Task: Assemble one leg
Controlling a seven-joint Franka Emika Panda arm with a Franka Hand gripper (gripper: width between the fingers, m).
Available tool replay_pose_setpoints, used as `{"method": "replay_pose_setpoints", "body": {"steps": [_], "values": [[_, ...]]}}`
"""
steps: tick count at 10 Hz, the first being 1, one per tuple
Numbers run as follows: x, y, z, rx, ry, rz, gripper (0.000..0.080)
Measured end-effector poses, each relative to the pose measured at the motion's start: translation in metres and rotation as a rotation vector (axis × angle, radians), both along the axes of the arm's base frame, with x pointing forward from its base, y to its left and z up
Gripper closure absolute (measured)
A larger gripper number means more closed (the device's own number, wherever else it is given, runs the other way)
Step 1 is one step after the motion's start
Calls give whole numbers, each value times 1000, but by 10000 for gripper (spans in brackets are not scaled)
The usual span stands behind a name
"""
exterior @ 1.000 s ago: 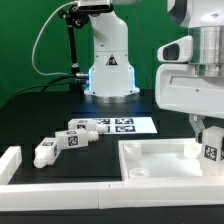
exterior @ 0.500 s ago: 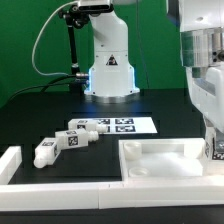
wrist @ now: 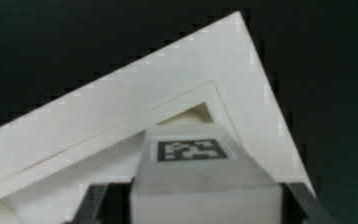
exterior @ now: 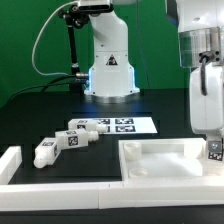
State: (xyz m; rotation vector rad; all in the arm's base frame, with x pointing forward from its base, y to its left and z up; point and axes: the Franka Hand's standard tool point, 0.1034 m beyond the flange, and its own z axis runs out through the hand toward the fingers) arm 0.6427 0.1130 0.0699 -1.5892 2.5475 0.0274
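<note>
My gripper (exterior: 213, 146) hangs at the exterior view's right over the near right corner of the large white tray-shaped part (exterior: 150, 168). It is shut on a white leg (exterior: 214, 152) with a black-and-white tag, held upright in that corner. In the wrist view the leg (wrist: 197, 170) fills the space between my two dark fingers (wrist: 98, 200), with the tray corner (wrist: 194, 70) just beyond it. Whether the leg touches the tray floor I cannot tell. Three more legs lie on the table at the exterior view's left: one near the front (exterior: 45, 152), one behind it (exterior: 70, 140), one further back (exterior: 82, 126).
The marker board (exterior: 125, 125) lies flat behind the loose legs. A white rail (exterior: 60, 185) runs along the front edge with a raised end block (exterior: 8, 160) at the exterior view's left. The robot base (exterior: 108, 70) stands at the back.
My arm has stayed in place with the leg in its grip and turned at the wrist. Over the last half second it barely shifted. The loose legs have not moved.
</note>
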Motion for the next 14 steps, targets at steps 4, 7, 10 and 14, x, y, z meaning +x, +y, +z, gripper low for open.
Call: {"method": "replay_pose_setpoints", "body": {"steps": [4, 7, 10, 14], "values": [[0, 1, 0, -5, -4, 36, 266], [6, 5, 42, -15, -89, 292, 172], [7, 14, 37, -65, -137, 521, 151], [8, 10, 38, -114, -161, 800, 151]]}}
